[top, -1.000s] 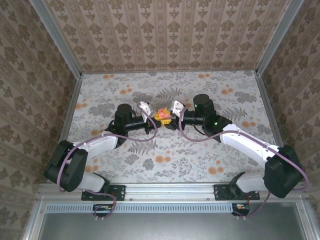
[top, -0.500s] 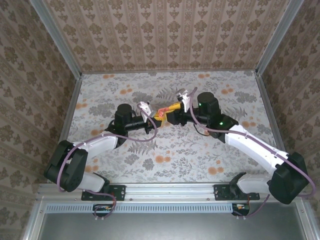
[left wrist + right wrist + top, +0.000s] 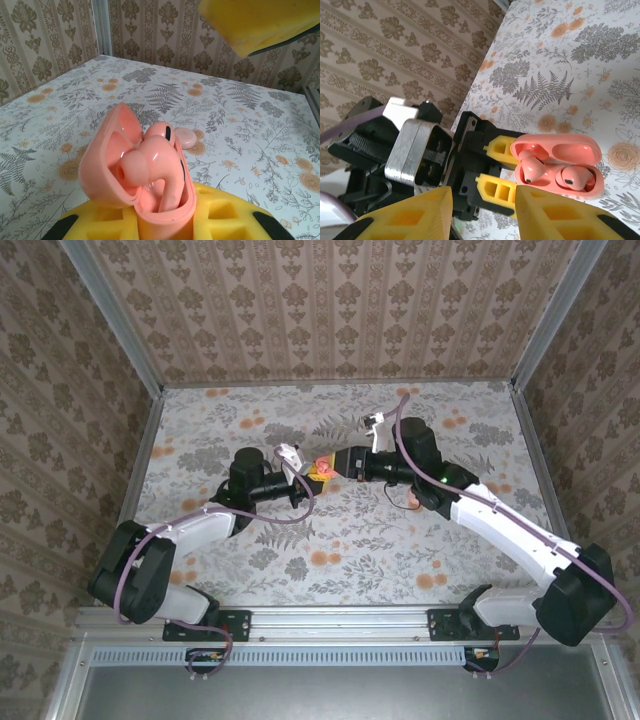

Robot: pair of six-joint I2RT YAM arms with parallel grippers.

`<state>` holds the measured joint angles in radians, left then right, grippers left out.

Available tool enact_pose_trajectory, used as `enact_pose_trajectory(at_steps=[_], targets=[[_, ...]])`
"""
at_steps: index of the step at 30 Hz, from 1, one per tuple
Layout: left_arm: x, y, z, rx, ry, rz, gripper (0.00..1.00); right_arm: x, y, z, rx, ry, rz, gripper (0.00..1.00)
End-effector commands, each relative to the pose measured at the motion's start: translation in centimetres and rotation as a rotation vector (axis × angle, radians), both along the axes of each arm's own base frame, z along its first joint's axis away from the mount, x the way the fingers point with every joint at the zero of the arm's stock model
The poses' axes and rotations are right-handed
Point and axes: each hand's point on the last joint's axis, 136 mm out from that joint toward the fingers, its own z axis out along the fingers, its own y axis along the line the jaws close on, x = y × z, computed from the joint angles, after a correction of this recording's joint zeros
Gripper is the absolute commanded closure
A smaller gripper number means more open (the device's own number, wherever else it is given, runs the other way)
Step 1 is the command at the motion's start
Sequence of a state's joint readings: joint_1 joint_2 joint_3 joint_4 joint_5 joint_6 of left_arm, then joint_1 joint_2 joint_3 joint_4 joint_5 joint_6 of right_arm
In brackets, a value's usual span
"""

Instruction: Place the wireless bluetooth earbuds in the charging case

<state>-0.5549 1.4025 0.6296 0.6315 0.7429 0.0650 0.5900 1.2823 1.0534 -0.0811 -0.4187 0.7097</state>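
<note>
top external view: the flower-printed table (image 3: 330, 540) carries both arms meeting near its middle, the left gripper (image 3: 306, 477) closed tight on the charging case (image 3: 321, 465) and holding it off the surface with the lid swung open, the right gripper (image 3: 340, 462) just beside it on the case's right, pointing toward it. right wrist view: the right gripper's yellow fingers (image 3: 555, 212) stand partly apart with nothing visible between them, and the case (image 3: 560, 167) lies just ahead of their tips, between the left gripper's yellow pads (image 3: 497, 150). two earbuds (image 3: 555, 175) sit in its wells; the left one (image 3: 532, 170) looks slightly raised, though full seating cannot be confirmed. left wrist view: the case (image 3: 150, 190) is gripped at its base, one bud (image 3: 150, 165) standing proud in the cavity; a small pink object (image 3: 186, 137) lies on the table beyond, identity unclear. judgement: the step in hand is pressing the raised bud home; it is best done with a light, straight push along the well's axis while the left grip stays firm, avoiding the lid hinge.
</note>
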Motion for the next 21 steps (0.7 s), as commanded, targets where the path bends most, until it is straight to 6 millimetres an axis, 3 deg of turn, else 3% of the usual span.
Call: enact_pose_trajectory(at_steps=[1,21], targets=[[-0.5,-0.1,1.6,-0.027,-0.050,-0.033,0.82,0.2,0.6,0.3,0.013,0.067,-0.007,0.62],[-0.9,0.1,2.0,-0.025,-0.056,-0.037,0.82,1.9,2.1,-3.1,-0.050,0.157,0.016,0.65]])
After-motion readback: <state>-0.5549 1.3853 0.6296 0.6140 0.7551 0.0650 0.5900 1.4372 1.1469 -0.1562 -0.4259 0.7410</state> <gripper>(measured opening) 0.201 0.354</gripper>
